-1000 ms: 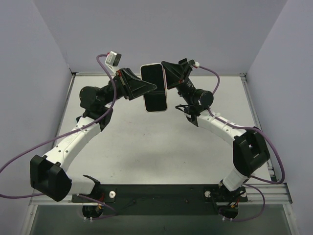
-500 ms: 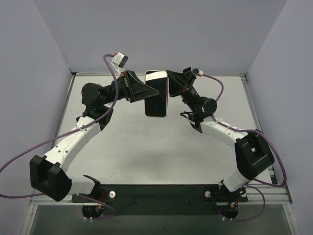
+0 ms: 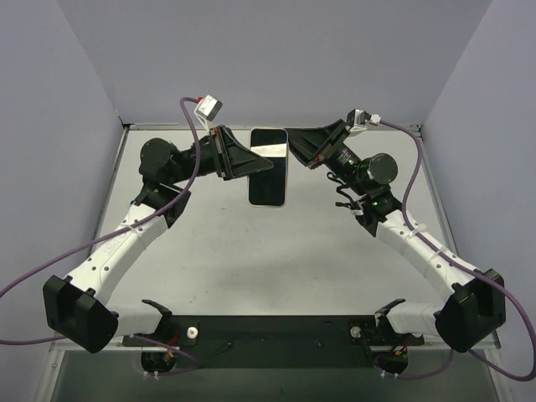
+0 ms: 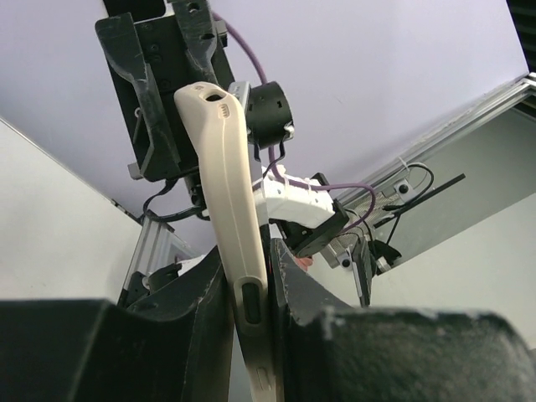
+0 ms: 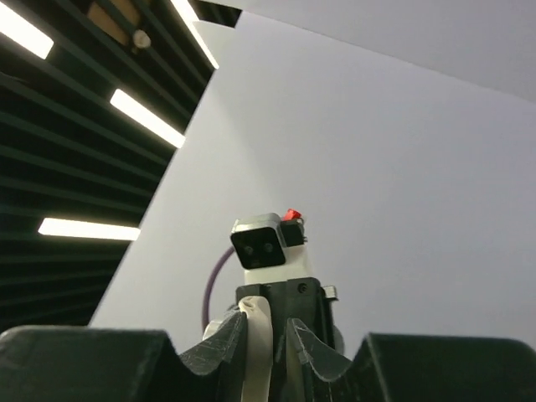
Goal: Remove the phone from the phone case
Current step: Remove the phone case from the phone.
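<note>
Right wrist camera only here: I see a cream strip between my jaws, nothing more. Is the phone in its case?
Observer: Yes. The top view shows the phone, dark screen toward that camera, seated in the case.
Operator: What holds the other side?
Observer: The left jaws are shut on the opposite long edge.
Operator: Is it resting on anything?
Observer: No, it hangs above the table, held by nothing but the left jaws.

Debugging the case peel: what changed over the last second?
Right arm swung its elbow out to the right; the cased phone straightened and shifted slightly right. Unchanged: left gripper stays clamped on one long edge, right jaws slightly open at the other, case still on.
</note>
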You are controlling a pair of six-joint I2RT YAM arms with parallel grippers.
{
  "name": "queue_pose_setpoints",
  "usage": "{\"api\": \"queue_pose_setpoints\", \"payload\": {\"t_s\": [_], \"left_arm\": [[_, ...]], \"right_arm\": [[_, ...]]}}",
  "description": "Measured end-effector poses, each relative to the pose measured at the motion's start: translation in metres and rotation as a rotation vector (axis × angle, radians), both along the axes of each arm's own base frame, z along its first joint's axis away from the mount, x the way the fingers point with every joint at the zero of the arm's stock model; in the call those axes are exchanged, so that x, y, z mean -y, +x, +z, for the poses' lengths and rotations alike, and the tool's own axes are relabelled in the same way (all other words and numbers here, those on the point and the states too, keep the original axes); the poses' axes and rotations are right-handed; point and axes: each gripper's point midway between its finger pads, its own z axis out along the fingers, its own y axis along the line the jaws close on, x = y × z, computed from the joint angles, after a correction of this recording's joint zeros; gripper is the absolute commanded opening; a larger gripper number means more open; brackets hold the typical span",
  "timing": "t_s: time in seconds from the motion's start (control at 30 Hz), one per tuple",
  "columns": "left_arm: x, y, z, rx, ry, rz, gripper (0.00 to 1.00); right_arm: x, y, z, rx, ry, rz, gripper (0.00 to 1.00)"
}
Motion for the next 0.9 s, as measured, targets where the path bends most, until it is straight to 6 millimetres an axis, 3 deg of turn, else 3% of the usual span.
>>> {"api": "queue_pose_setpoints", "payload": {"t_s": [0.2,0.43,0.63,0.73,0.77,0.9], "left_arm": [[-0.002,-0.004,-0.002,-0.013,0.010,-0.046,0.00],[-0.003,0.003,-0.022,-0.014,0.052,-0.105,0.00],[-0.005,0.002,-0.033,0.010,0.066,-0.143,0.00],[-0.006,0.002,-0.039,0.015,0.074,-0.156,0.00],[-0.007,0.003,-0.041,0.015,0.077,-0.161,0.00],[-0.008,0.009,-0.057,0.022,0.084,-0.171,0.00]], "right_arm": [[-0.002,-0.008,-0.013,0.085,-0.172,-0.024,0.29],[-0.010,-0.020,-0.041,0.113,-0.311,0.050,0.31],[-0.013,-0.027,-0.050,0.142,-0.367,0.082,0.31],[-0.015,-0.029,-0.055,0.144,-0.385,0.099,0.15],[-0.016,-0.030,-0.056,0.147,-0.388,0.105,0.00],[-0.018,-0.032,-0.065,0.139,-0.413,0.122,0.00]]}}
